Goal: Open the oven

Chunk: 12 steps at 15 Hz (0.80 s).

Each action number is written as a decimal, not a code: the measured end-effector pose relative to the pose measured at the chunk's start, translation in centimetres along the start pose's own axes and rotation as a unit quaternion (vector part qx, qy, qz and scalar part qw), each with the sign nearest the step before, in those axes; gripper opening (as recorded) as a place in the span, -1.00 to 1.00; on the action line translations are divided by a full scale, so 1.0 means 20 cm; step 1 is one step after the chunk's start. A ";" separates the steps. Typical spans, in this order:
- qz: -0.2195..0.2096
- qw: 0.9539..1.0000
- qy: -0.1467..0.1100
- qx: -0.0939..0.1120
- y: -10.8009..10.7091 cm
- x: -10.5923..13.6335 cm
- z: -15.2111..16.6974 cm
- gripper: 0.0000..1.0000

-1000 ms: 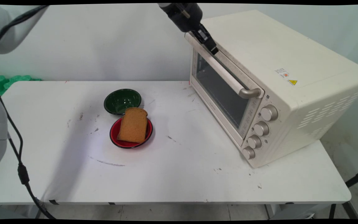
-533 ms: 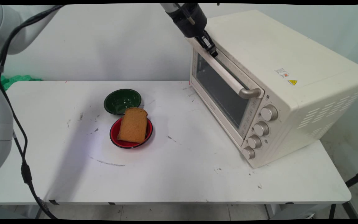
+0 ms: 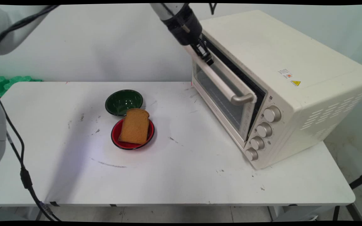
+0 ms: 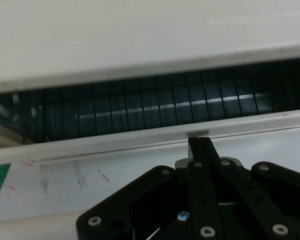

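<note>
the pincer (image 3: 206,57) is sitting at the top edge of the oven (image 3: 281,84) door (image 3: 222,91), near its far end, just by the handle (image 3: 220,80). in the hand view its fingers (image 4: 200,150) are looking pressed together into one narrow black stem, with nothing held between them, and that stem is reaching up to the door's pale top rim. whether it is pressing on the rim or hooked behind it, i cannot tell.

the door is standing ajar: a dark gap is showing between its top edge and the oven body, and through the gap in the hand view the wire rack (image 4: 155,107) is glinting. the door is tilting outward only a little and is nowhere near lying flat, so as an opening this is looking like an early stage, with most of the swing not done.

out on the counter (image 3: 181,175), well apart from the oven, a slice of bread (image 3: 134,126) is leaning in a red dish (image 3: 118,138), its top corner just over the rim of the green bowl (image 3: 123,101) behind it. the dish and bowl are sitting just beside each other. the bread is untouched, and the pincer is well away from it.
</note>
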<state>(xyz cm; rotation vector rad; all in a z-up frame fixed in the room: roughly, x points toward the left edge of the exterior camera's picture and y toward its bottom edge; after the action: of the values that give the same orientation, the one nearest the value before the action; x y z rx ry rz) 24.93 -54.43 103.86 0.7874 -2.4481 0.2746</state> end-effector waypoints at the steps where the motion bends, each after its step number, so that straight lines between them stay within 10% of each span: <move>1: 0.000 1.000 0.000 -0.002 0.01 -0.03 -0.01 -1.00; 12: 0.002 1.000 0.019 0.004 0.06 -0.45 -0.03 -1.00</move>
<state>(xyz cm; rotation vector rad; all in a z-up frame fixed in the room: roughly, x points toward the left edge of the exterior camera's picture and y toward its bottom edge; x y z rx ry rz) 30.57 -48.91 99.22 0.7744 -2.4147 0.2969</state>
